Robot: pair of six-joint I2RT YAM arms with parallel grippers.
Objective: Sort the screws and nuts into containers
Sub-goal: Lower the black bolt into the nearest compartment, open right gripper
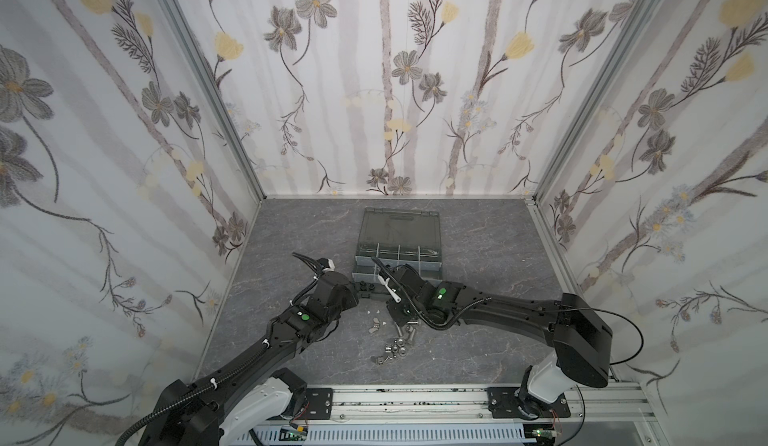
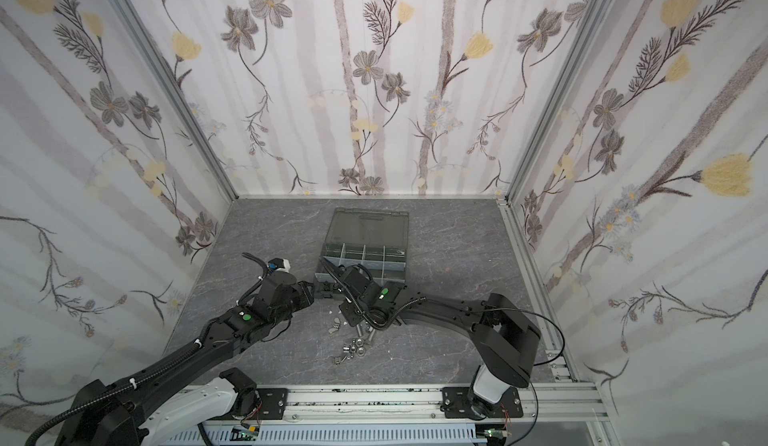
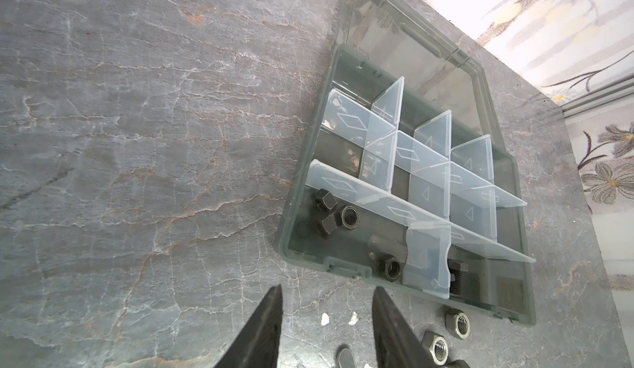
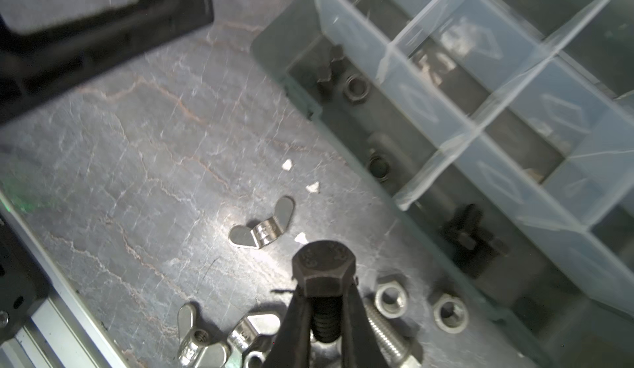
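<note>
My right gripper [image 4: 326, 301] is shut on a black screw [image 4: 324, 263], pinching its threaded shaft with the hex head sticking out past the fingertips, just above the table. Under it lie loose silver nuts [image 4: 391, 299], a silver screw [image 4: 384, 332] and wing nuts [image 4: 264, 232]. The containers [image 3: 425, 263] are compartments of the open grey case [image 1: 399, 252], split by pale dividers. The case's front row holds black nuts [image 3: 350, 217] and a black screw [image 3: 456, 277]. My left gripper [image 3: 327, 291] stands open and empty just in front of the case, with two silver nuts [image 3: 458, 321] beside one finger.
The loose hardware pile [image 1: 395, 344] lies on the grey marbled table between the two arms, in front of the case. Small white flecks [image 4: 286, 164] dot the table near it. The case lid [image 2: 370, 228] lies open toward the back wall. Floral walls enclose three sides.
</note>
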